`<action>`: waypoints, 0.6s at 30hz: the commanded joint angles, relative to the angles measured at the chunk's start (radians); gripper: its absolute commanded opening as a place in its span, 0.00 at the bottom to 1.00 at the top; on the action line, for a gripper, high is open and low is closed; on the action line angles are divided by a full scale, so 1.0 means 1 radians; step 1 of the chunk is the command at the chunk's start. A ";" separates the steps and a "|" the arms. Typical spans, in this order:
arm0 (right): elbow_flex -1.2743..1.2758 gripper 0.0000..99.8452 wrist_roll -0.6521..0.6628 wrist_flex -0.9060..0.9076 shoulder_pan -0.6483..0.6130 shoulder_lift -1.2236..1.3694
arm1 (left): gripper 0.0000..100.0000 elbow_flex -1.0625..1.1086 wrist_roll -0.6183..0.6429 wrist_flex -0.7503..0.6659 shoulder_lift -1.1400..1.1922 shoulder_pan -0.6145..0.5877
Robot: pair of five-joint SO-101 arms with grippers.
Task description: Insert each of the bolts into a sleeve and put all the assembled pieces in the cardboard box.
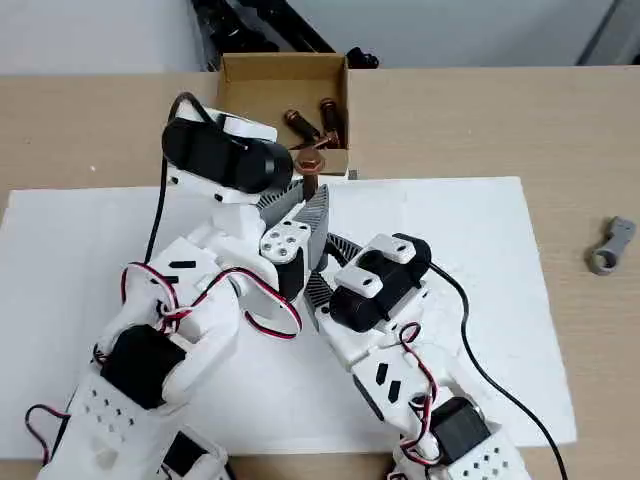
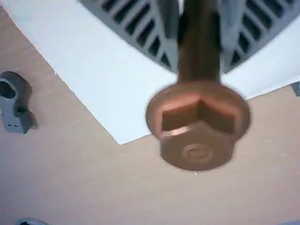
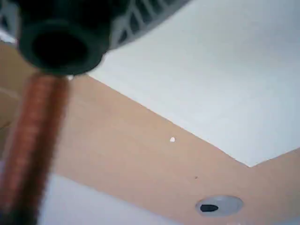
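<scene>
A light wooden table (image 1: pixel 90 120) is seen from above, with pale floor and dark equipment (image 1: pixel 250 25) beyond its far edge. Most of the table is covered by a white sheet (image 1: pixel 470 260). Bare wood is left as a band along the far side and a wider strip on the right.

An open brown cardboard box (image 1: pixel 240 95) is placed just past the sheet's far edge, near the middle. Three copper-coloured bolt pieces (image 1: pixel 300 125) are lying inside it.

The left gripper (image 1: pixel 303 200) is positioned just in front of the box. Its grey ribbed fingers (image 2: pixel 140 33) are closed on the shaft of a copper-coloured hex-flange bolt (image 2: pixel 197 124), with the head pointing toward the box.

The right gripper (image 1: pixel 318 262) is held close behind the left one over the sheet. A black round sleeve (image 3: pixel 56 44) is clamped at its ribbed fingers (image 3: pixel 140 18). The bolt's threaded shaft runs just beside the sleeve (contact cannot be confirmed).

A small grey plastic part (image 1: pixel 610 245) is lying on the bare wood on the right, well apart from both arms.
</scene>
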 commanded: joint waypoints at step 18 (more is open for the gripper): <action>-0.038 0.00 0.011 -0.028 -0.004 -0.015 | 0.00 0.084 0.008 -0.032 -0.012 0.002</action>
